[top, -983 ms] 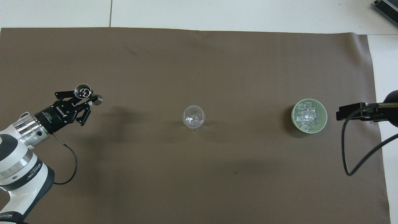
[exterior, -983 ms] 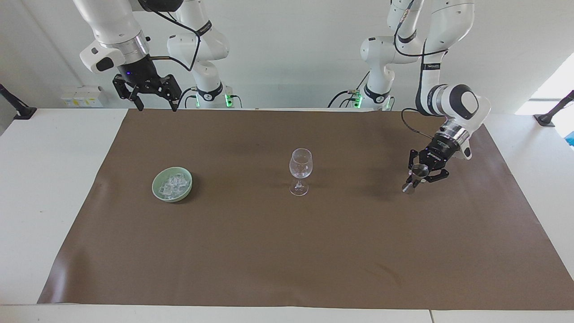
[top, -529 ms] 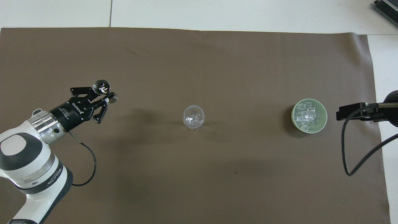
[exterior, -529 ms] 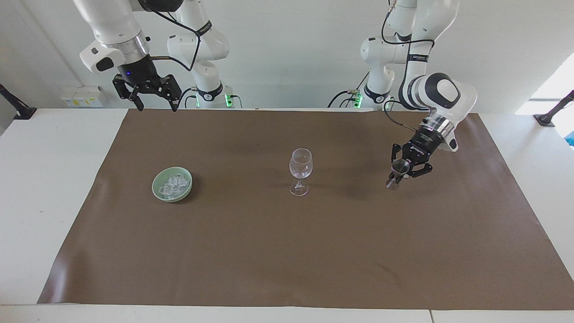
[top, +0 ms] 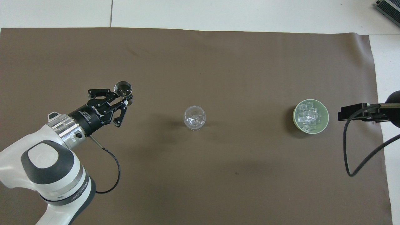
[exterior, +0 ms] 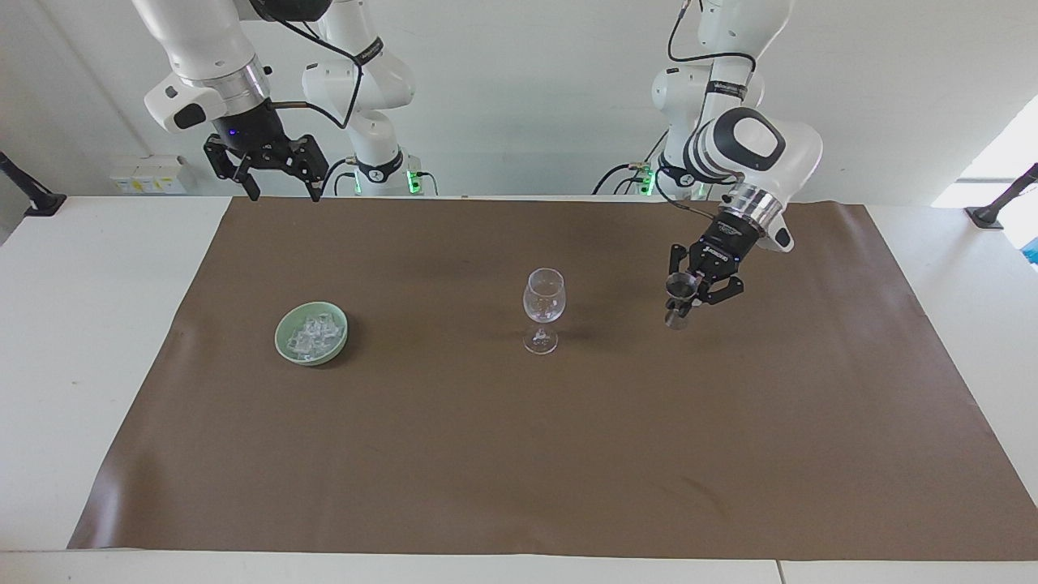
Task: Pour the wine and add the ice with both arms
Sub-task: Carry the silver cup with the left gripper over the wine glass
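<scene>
My left gripper [exterior: 688, 292] [top: 124, 97] is shut on a small metal jigger [exterior: 678, 300] [top: 123, 88]. It holds the jigger upright in the air over the brown mat, beside the empty wine glass [exterior: 543, 307] [top: 194, 117] toward the left arm's end. Whether the jigger holds wine I cannot tell. The glass stands at the mat's middle. The ice [exterior: 313, 332] [top: 308, 117] is heaped in a pale green bowl [exterior: 284, 339] [top: 326, 118] toward the right arm's end. My right gripper [exterior: 285, 193] [top: 342, 113] waits open and empty, high over the middle of the mat's side edge, beside the bowl.
The brown mat [exterior: 486, 454] [top: 218, 175] covers most of the white table [exterior: 89, 341]. The left arm's cable [top: 109, 162] loops under its wrist, and the right arm's cable [top: 359, 162] hangs over the mat's edge near the bowl.
My left arm has carried the jigger toward the wine glass. The right arm, glass and bowl have not moved.
</scene>
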You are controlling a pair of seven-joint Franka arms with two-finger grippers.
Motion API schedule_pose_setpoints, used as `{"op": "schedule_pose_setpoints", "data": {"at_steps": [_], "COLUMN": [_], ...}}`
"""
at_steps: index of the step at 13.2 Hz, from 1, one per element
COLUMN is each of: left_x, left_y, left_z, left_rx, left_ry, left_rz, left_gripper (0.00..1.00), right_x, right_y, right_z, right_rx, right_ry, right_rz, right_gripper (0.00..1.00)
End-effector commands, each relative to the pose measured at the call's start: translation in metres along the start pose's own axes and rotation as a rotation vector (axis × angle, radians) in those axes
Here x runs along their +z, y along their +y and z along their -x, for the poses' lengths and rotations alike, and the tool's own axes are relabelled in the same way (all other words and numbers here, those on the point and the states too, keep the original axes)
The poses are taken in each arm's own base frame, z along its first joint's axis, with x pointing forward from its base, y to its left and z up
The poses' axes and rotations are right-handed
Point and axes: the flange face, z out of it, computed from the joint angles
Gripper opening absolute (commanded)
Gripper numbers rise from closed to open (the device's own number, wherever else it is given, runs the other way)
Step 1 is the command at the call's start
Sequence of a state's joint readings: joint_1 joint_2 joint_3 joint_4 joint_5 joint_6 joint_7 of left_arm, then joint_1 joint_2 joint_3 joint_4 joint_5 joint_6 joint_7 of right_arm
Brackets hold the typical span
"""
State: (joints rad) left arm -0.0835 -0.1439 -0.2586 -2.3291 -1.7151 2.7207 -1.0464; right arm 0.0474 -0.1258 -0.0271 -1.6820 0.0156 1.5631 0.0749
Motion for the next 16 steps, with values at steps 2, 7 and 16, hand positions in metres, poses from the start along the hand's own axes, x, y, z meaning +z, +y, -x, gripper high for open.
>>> {"op": "schedule_pose_setpoints", "data": {"at_steps": [2, 7, 16], "left_x": [0.004, 0.016, 0.028], "left_y": [-0.030, -0.066, -0.093], "left_z": [0.031, 0.060, 0.092], "left_rx": [0.035, 0.120, 0.346], "left_ry": [0.012, 0.029, 0.060], "left_rz": [0.037, 0.062, 0.130], "left_gripper": [0.00, 0.00, 0.00], "right_x": [-0.001, -0.001, -0.001], "right_y": [0.001, 0.001, 0.001], "right_z": [0.008, 0.008, 0.008], "right_rx": [-0.013, -0.013, -0.013], "right_ry": [-0.008, -0.008, -0.008], "right_rz": [0.005, 0.005, 0.005], "right_gripper": [1.00, 1.00, 1.00]}}
